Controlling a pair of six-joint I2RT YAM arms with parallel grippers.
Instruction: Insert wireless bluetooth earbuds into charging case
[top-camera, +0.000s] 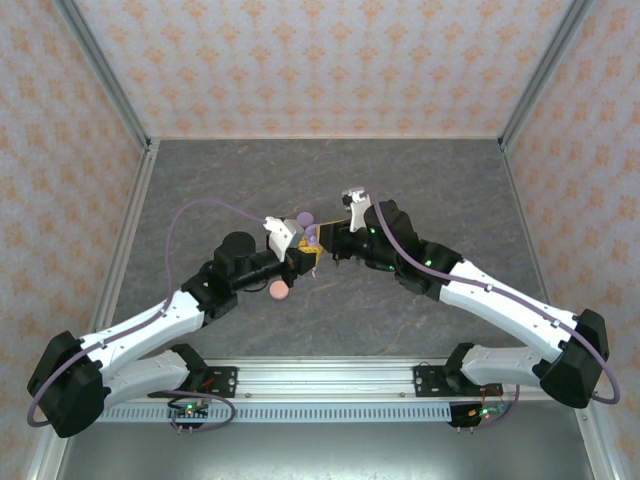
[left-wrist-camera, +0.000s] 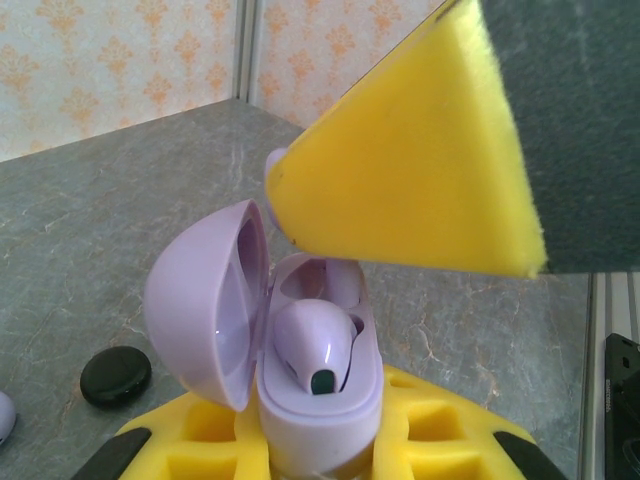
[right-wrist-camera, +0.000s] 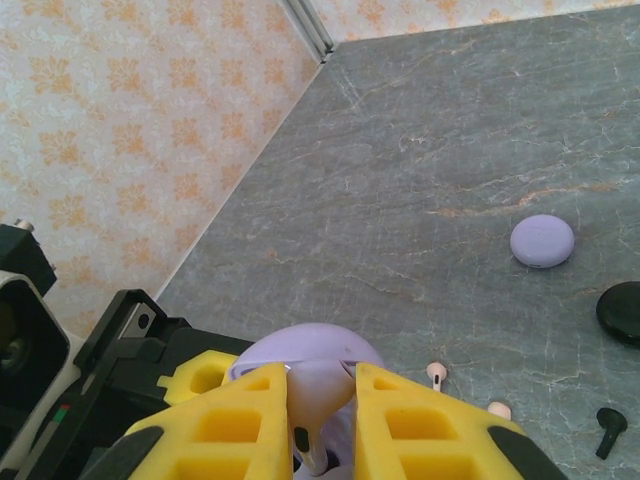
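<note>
The left jaws pinch the base of the open lilac case (left-wrist-camera: 300, 410). The left arm (top-camera: 150, 330) is raised, stretched toward the middle of the desk (top-camera: 430, 180). The right arm (top-camera: 480, 290) reaches in opposite, and the right jaws pinch a lilac earbud (right-wrist-camera: 318, 390) just above the case. Another bud (left-wrist-camera: 315, 350) sits inside it.

Bright, even light fell across the grey table (top-camera: 330, 180), casting only soft shadows. Near the left wrist lens a yellow foam pad (left-wrist-camera: 420, 170) showed soft and blurred; a faint sheen marked the lilac case (left-wrist-camera: 200, 300).
</note>
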